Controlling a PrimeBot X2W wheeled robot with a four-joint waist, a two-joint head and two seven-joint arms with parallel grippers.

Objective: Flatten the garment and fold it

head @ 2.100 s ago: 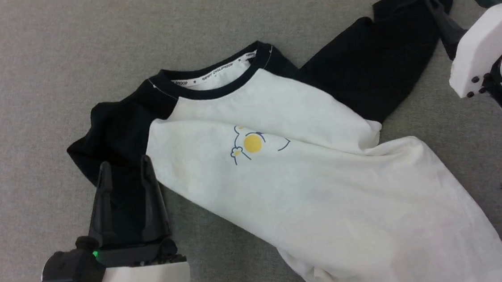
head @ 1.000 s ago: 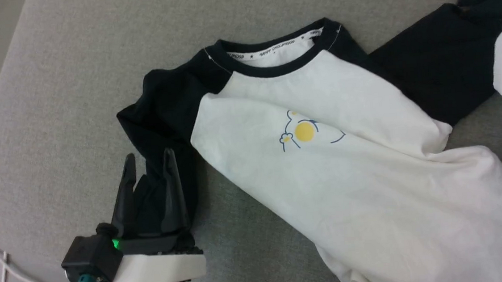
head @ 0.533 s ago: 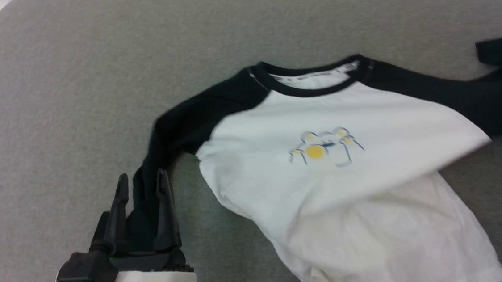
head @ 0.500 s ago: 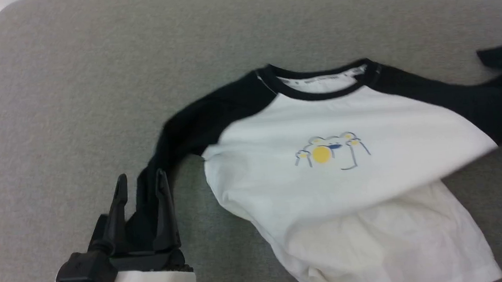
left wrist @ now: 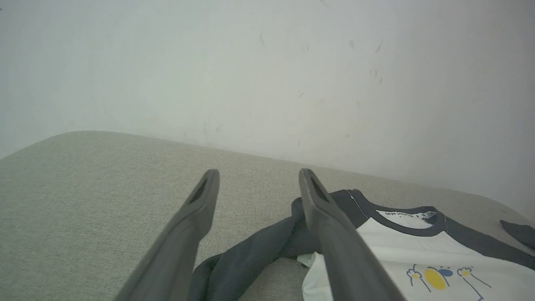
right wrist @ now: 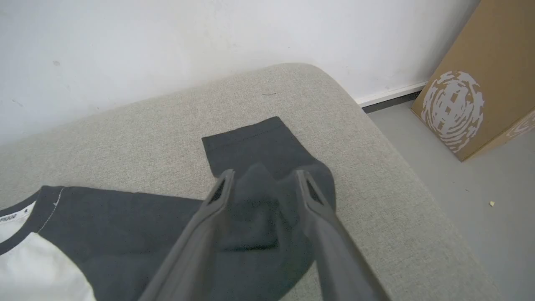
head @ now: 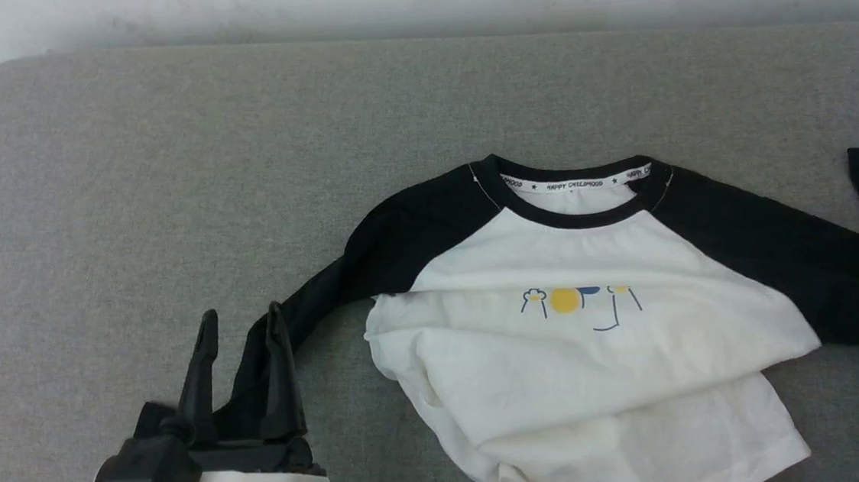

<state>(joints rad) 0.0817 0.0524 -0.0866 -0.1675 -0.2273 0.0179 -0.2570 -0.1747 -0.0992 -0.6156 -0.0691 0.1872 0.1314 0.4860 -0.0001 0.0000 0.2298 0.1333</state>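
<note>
"Where's the garment (head: 600,365) lying?"

"On the grey cushion (head: 126,180), print (head: 580,302) facing up, with its body off to the right of the left gripper (head: 241,348). That gripper is spread wide. The left sleeve (head: 326,295) lies well below its two fingers (head: 279,360), and nothing is pinching it."

"And the other one?"

"The right gripper (right wrist: 264,177) has its fingers apart as well. The right sleeve (right wrist: 125,221) is humped up between them and the cuff (right wrist: 250,138) lies flat just past the tips. I'd say the cloth is loose there, not clamped."

"So what could spoil it?"

"Two things, I reckon. The cloth sits right in the gap of the right gripper, so a finger could catch a sleeve on the way out and drag it crooked. And the lower body is doubled over in a crease below the print, with the hem (head: 645,454) bunched. Fold it now and those wrinkles get pressed in."

"What about the edge?"

"The cushion's rounded corner is a little beyond the right gripper's tips. A hard tug outward might slide the cuff over it."
</note>
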